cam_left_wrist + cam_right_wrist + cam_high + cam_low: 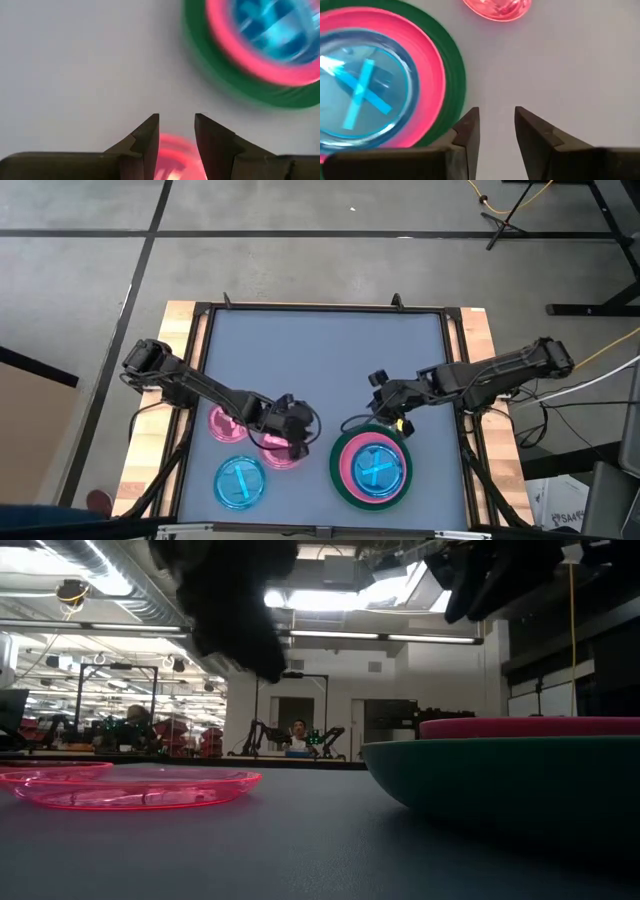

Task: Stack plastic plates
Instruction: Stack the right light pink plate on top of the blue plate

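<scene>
While both arms hang over the grey table [320, 350], the stack sits lower right of the high view: big green plate [341, 480] at the bottom, opaque pink plate [348, 462] on it, small blue plate [380, 470] w/ a cross mark on top. Right gripper [378, 414] hovers by the upper edge of that stack, fingers [470, 130] apart, nothing between them. Left gripper [298, 438] is over a small translucent pink plate [280, 454] lower centre-left; fingers [150, 140] parted, empty, pink showing through the gap. Another translucent pink plate [222, 423] lies beside it to the left, partly under the arm. 2nd small blue plate [241, 481] sits alone, bottom left. Low view: person [297, 736] far back in the room.
</scene>
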### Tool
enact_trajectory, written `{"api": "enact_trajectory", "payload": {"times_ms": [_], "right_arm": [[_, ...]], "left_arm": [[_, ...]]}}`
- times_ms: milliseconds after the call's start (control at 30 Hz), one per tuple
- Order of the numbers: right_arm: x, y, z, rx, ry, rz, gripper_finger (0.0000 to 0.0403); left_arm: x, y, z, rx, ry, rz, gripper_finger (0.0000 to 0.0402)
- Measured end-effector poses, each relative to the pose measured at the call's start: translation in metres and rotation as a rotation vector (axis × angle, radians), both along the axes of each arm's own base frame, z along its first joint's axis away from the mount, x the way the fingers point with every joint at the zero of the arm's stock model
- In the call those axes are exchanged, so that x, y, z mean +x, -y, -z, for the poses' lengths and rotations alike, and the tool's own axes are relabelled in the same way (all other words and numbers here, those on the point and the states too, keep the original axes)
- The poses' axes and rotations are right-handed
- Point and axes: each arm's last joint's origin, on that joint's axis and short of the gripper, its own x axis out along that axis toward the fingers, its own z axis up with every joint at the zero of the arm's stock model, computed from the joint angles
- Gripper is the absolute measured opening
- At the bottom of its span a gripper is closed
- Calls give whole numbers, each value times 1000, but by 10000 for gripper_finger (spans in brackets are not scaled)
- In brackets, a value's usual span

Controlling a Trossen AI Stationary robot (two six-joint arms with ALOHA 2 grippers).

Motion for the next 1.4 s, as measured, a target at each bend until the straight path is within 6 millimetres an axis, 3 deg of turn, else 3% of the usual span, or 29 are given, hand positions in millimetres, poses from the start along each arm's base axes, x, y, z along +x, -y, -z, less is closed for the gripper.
{"api": "enact_trajectory", "payload": {"times_ms": [300, 533, 867, 1133, 1400], "right_arm": [[7, -2, 8, -30, -16, -17, 113], [12, -3, 15, -49, -41, -50, 113], [13, -3, 17, -50, -47, -53, 113], [13, -3, 17, -50, -47, -53, 113], [13, -3, 17, -50, -48, -54, 113]], "left_arm": [[-26, -13, 14, 59, -315, -54, 118], [-33, -34, 18, 8, -477, -56, 118], [-27, -61, 18, -16, -507, 37, 118], [-24, -63, 17, -6, -478, 74, 118], [-17, -62, 29, 20, -479, 132, 118]]}}
